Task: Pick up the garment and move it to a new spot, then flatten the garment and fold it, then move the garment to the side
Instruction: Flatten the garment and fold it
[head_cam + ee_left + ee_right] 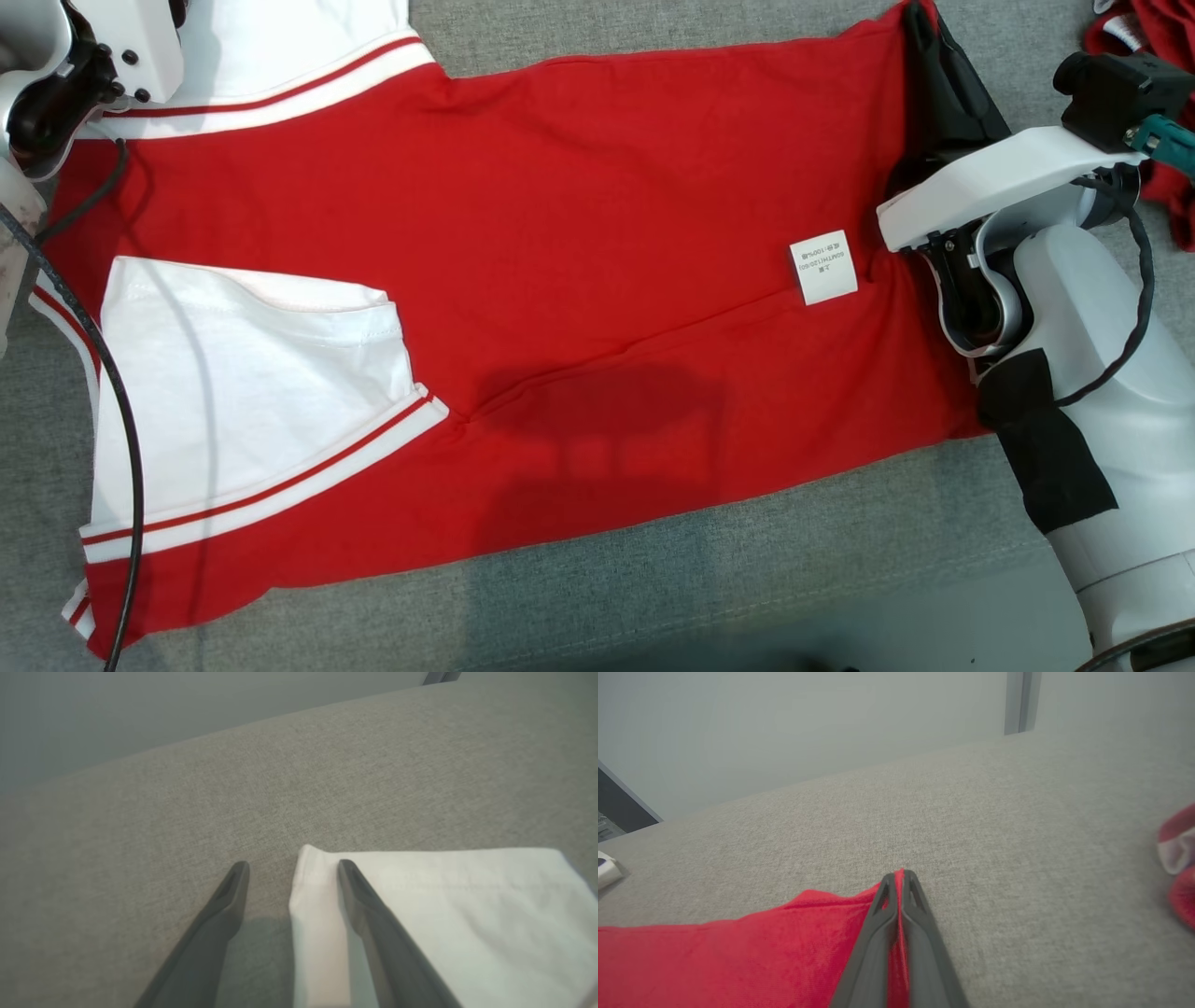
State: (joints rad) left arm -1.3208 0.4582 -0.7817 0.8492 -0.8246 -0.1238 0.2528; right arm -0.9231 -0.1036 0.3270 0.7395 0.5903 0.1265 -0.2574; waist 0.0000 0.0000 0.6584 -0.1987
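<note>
Spread flat on the grey fabric-covered bench (840, 579): the red short-sleeved shirt with white striped sleeves (607, 233), long axis running left to right across the head view, hem at the robot's right, sleeves at its left.

At the hem's far corner, the right end effector (900, 875), clamped shut with red cloth pinched between its fingers.

At the other end, the left end effector (293, 864), spread wide and holding nothing. One finger above the far white sleeve (444, 905), near its corner, the other above bare bench.

Probably next: closing the left on that sleeve corner, then drawing both far corners taut.

Well apart at the bench's far right, a second red garment (1144, 42), bunched.
</note>
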